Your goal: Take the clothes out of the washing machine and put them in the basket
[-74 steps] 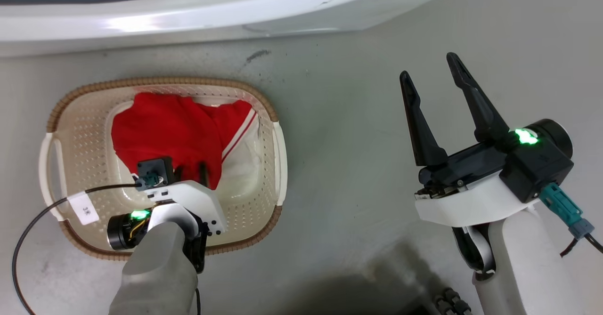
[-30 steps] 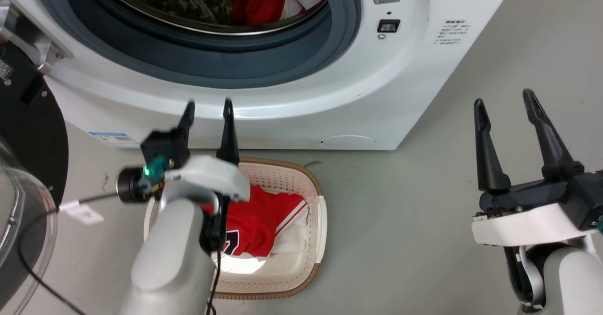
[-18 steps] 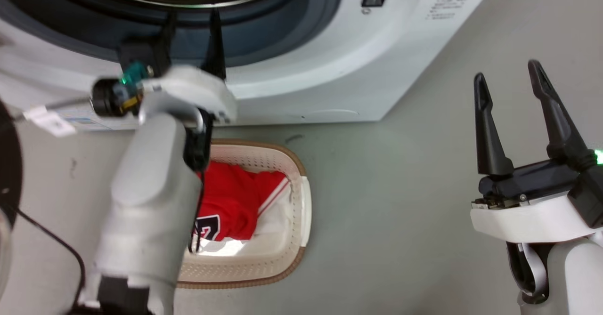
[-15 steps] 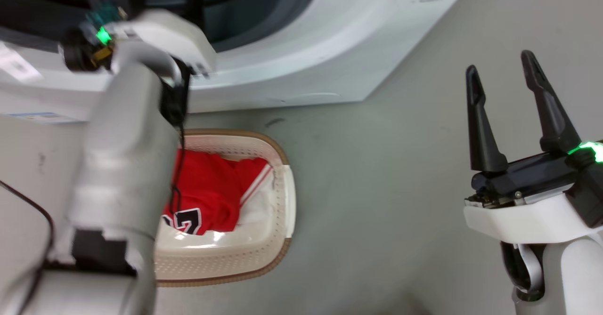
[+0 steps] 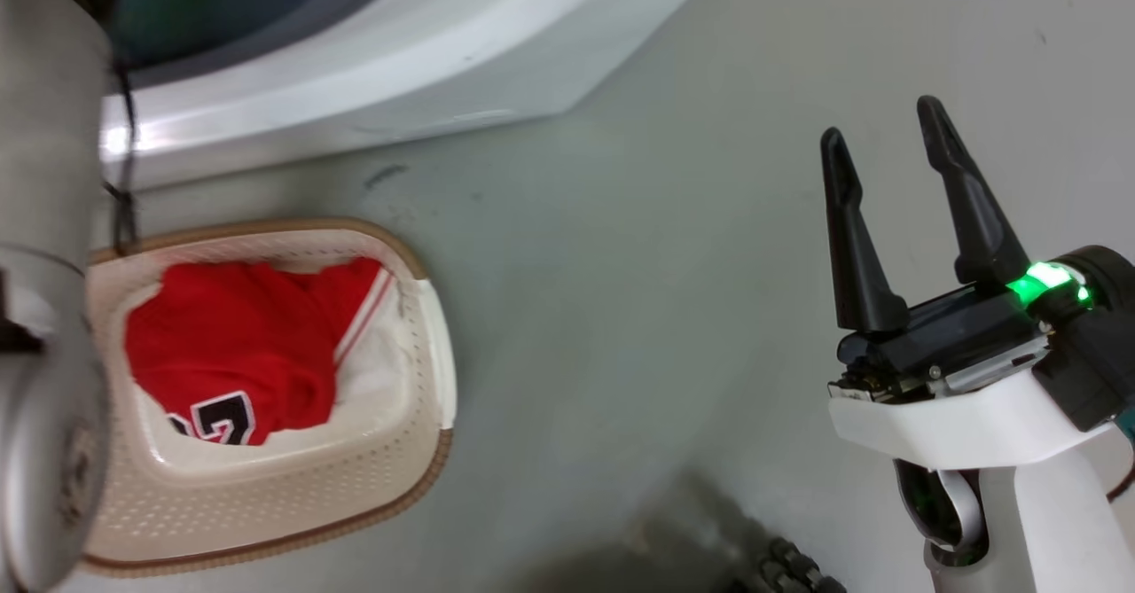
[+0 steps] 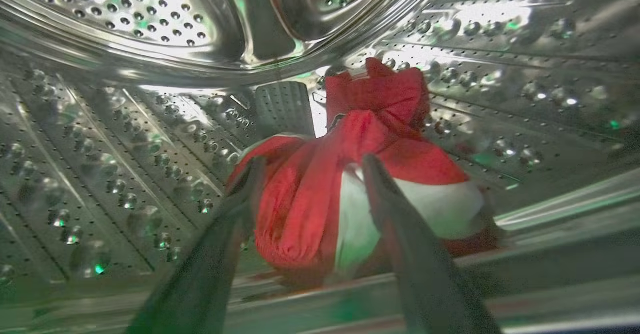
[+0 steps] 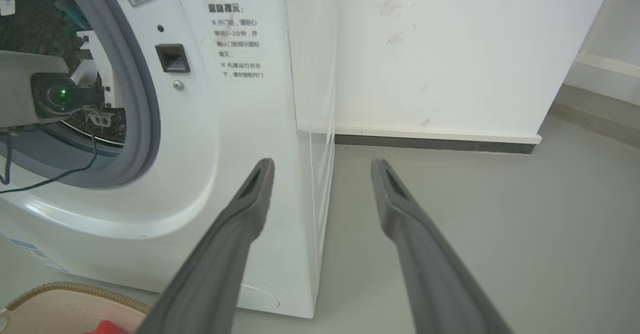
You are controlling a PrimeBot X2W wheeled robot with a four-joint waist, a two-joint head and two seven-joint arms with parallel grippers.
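The washing machine (image 5: 399, 52) sits only along the top edge of my head view now. A moment ago I was looking straight down on the basket, so the head has swung and the shift is the camera's, not the things'. The real change is my left arm. It was down over the basket and has now gone up through the door ring. Its pale forearm (image 5: 44, 309) runs up the left edge of the head view, and its wrist camera looks into the steel drum (image 6: 125, 139).

The basket (image 5: 439, 354) stands on the floor (image 5: 621, 265) just in front of the washer, with one red garment (image 5: 230, 345) lying inside it, its number print showing. I take that piece as delivered.

A red-and-white bundle (image 6: 350, 174) lies low in the drum. The left jaws are spread wide, with the two dark fingers (image 6: 205, 259) either side of the bundle's near end. They have not closed on it, and I cannot tell whether the tips already touch the cloth. So I judge this as the start of the second fetch, reached in and lined up but not yet gripped.

The right jaws hang well apart from the basket over bare floor, beside the washer's corner. Their fingers (image 5: 856, 256) are open and hold nothing, much as they were seconds ago. I judge the next move to be closing the left jaws deep enough on the bundle to catch more than a loose fold.
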